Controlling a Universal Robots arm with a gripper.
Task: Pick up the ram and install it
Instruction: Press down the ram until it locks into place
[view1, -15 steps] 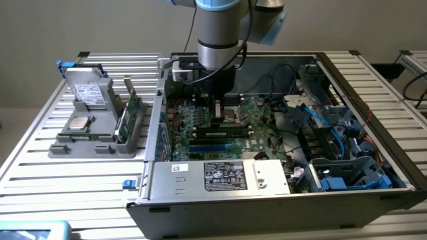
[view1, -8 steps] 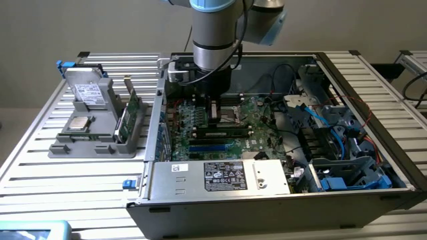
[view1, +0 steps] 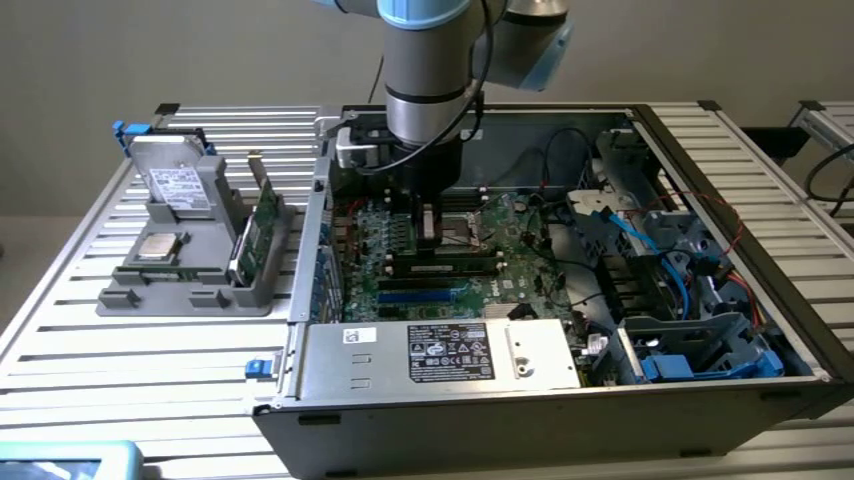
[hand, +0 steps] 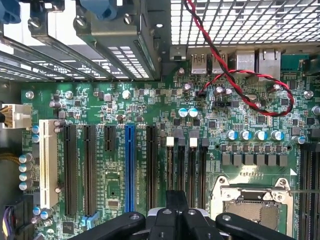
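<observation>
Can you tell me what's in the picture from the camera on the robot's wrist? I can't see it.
A green motherboard inside a computer case, seen from just above, with long black slots, one blue slot and a white one. The shut black claw hangs over it beside the metal processor socket. A red-and-black twisted wire loops across.

Plain beige wall (view1: 160, 50) behind, slatted aluminium table (view1: 147, 350) (ribbed top, even light), a second slatted bench (view1: 827, 125) at exterior view's right.
</observation>
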